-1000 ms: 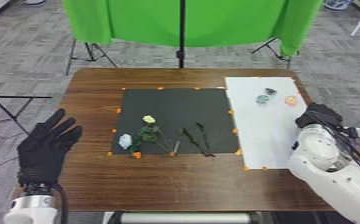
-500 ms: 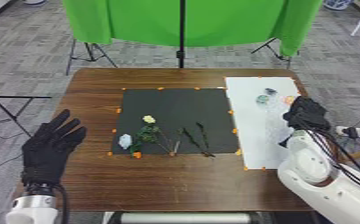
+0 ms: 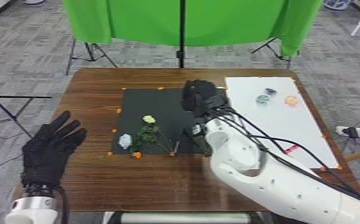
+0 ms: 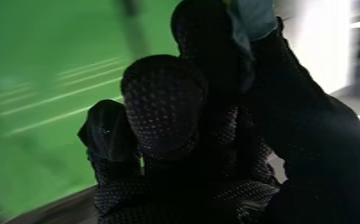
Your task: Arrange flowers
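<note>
Black mat (image 3: 154, 105) beneath, the right hand (image 3: 199, 97) holds nothing between thumb and finger.

Robot lab: green backdrop (image 3: 239, 25), tripod (image 3: 182, 53), grey carpet (image 3: 25, 65)

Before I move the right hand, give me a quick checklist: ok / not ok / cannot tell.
1. Left hand away from the black mat: ok, open at the table's left side.
2. Right hand over the mat: ok, at its far right part.
3. Something in the grip: not ok, nothing between thumb and finger.
4. Unobstructed head view of the mat: not ok, right arm covers part of its right side.
5. Yellow flower not under the arm: ok, left of it.
</note>
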Available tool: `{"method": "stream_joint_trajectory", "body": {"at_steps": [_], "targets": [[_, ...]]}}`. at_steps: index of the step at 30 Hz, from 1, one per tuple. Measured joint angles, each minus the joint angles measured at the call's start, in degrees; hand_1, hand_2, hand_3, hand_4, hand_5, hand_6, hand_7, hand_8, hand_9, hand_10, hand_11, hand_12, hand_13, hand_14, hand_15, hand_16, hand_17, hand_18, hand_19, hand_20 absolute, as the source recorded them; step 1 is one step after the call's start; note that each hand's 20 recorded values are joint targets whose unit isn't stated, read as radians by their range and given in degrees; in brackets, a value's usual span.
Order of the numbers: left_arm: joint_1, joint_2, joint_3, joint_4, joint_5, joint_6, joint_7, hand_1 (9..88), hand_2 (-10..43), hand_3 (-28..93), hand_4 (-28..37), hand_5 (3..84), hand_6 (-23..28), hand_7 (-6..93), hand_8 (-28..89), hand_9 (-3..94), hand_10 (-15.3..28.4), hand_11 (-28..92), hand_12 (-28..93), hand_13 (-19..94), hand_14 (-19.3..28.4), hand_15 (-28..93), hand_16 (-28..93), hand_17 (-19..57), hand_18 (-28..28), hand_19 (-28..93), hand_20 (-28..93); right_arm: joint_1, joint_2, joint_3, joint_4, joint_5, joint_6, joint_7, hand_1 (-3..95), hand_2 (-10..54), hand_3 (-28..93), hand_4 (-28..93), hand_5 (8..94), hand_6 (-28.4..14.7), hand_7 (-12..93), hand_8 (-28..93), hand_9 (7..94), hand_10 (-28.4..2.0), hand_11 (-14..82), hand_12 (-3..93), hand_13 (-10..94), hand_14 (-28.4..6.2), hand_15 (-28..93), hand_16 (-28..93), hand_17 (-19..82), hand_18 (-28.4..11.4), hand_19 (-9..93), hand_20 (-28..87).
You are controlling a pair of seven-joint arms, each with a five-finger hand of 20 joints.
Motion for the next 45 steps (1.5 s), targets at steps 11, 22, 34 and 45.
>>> {"method": "stream_joint_trajectory", "body": {"at_steps": [11, 22, 34, 45], "targets": [[-3.6, 0.0, 0.31, 0.47, 0.79, -0.93, -2.02, 20.8, 6.9, 80, -28.3, 40.3, 10.4, 12.9, -9, 34.8, 19.9, 26, 12, 26, 28.1, 57, -9, -4.4, 28.4, 51, 40, 1.1, -11.8, -3.5, 6.1, -1.2, -7.5, -2.4, 56.5, -9.5, 72, -28, 88.9, 2.8, 14, 2, 93.7, -6.6, 18.8, 29.7, 79, -5.1, 68, 21, 36, -20.7, 93, 58], [-4.6, -0.05, 0.31, 0.77, 1.31, -1.66, -3.49, 21.0, 6.8, 80, -28.2, 40.3, 10.4, 13.0, -9, 34.9, 20.0, 26, 12, 26, 28.0, 57, -9, -4.4, 28.4, 51, 40, 0.2, -11.9, -5.7, 6.6, -3.8, -11.4, -1.5, 51.3, -9.5, 71, -28, 84.2, 3.8, 14, 0, 91.3, -7.0, 19.1, 33.9, 72, -7.3, 77, 18, 32, -21.2, 93, 60], [-5.1, -0.11, 0.31, 0.96, 1.76, -2.19, -4.5, 22.2, 6.4, 81, -27.2, 40.3, 10.4, 13.1, -9, 34.9, 20.0, 26, 12, 26, 27.9, 58, -9, -4.5, 28.4, 51, 40, 0.4, -11.9, -6.4, 6.6, -6.5, -14.4, -0.3, 39.2, -9.5, 77, -28, 74.6, 3.5, 14, -8, 80.4, -10.0, 41.0, 20.9, 67, -9.0, 83, 18, 29, -21.7, 93, 62], [-4.8, -0.1, 0.39, 0.96, 1.79, -2.22, -4.6, 22.5, 6.4, 80, -26.7, 40.8, 10.7, 13.0, -9, 35.1, 20.0, 27, 12, 26, 27.9, 58, -9, -4.5, 28.4, 51, 40, 0.2, -11.8, -6.7, 6.1, -8.0, -15.4, 0.5, 36.8, -9.5, 77, -28, 70.0, 2.7, 14, -12, 75.1, -11.9, 43.9, 19.0, 63, -10.6, 84, 17, 28, -21.2, 93, 63]]}}
